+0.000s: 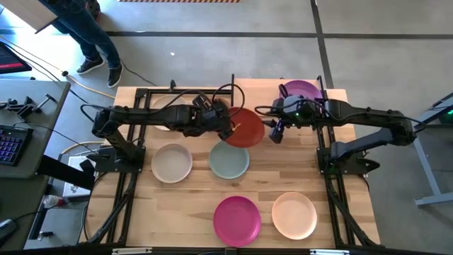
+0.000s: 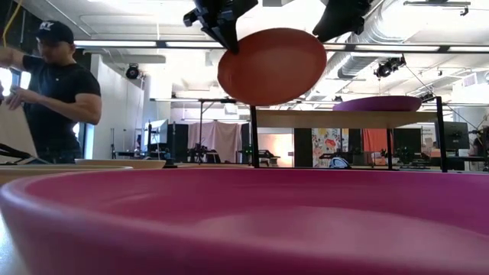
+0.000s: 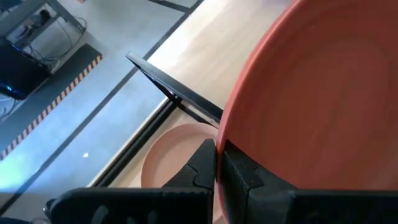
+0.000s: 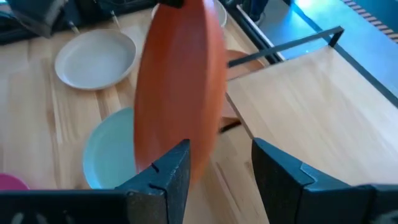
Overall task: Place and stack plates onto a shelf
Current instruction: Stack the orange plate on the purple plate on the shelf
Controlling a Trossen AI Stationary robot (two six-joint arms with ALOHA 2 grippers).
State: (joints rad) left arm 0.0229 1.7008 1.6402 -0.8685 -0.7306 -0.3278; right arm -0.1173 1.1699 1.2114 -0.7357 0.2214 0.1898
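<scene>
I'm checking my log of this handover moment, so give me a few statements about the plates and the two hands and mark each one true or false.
1. The left hand is clamped on the rim of the rust-orange plate. True.
2. The rust-orange plate lies flat on the table. False: the low view shows it held in the air, tilted, above shelf height.
3. A purple plate already sits on the shelf. True.
4. The right hand is shut on the rust-orange plate. False: its fingers stand apart, with the plate's edge by one finger and not pinched.
5. The magenta plate is stacked on the grey-teal plate. False: they lie apart on the table, each on its own.
</scene>
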